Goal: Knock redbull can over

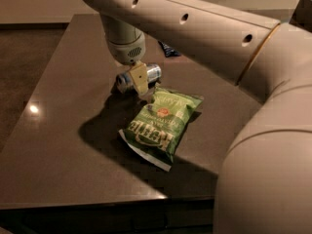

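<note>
The redbull can [152,73], silver and blue, lies on its side on the dark table [58,130], just behind the top edge of the green chip bag [161,121]. My gripper [138,82] hangs from the arm directly over and in front of the can's middle, touching or nearly touching it, and hides part of it. The can's ends stick out to the left and right of the gripper.
A small dark blue snack packet [169,49] lies farther back, mostly hidden behind my arm [195,28]. The arm's large body [273,155] fills the right side. The table's front edge [97,199] and left edge drop to the floor.
</note>
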### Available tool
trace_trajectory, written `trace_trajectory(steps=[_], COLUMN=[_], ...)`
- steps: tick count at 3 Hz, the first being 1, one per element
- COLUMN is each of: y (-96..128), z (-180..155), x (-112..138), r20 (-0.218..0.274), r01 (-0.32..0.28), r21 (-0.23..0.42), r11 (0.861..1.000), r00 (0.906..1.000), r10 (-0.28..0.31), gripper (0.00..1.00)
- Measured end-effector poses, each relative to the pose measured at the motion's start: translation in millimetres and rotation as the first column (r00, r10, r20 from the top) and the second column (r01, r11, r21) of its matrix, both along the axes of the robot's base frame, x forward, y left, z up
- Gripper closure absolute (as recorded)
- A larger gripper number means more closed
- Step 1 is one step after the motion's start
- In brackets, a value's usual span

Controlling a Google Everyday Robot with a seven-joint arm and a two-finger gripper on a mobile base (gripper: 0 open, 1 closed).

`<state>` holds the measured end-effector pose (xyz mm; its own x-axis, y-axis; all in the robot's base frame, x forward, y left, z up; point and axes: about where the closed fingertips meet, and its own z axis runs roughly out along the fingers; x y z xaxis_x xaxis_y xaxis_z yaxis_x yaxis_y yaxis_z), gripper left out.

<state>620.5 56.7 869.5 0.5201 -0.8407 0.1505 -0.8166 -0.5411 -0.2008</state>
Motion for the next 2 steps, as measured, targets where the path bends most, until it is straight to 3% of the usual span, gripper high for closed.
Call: trace_trajectory(steps=[1,2], y=[-11.7,-9.1], z=[-6.4,-6.4], x=[-0.5,0.7], r20=[-0.057,-0.058], r01=[0.026,0.026], r21=[0.014,0.026], r11=[1.000,0.999], r00=[0.9981,0.9980], r10=[-0.026,-0.025], gripper=[0.00,0.00])
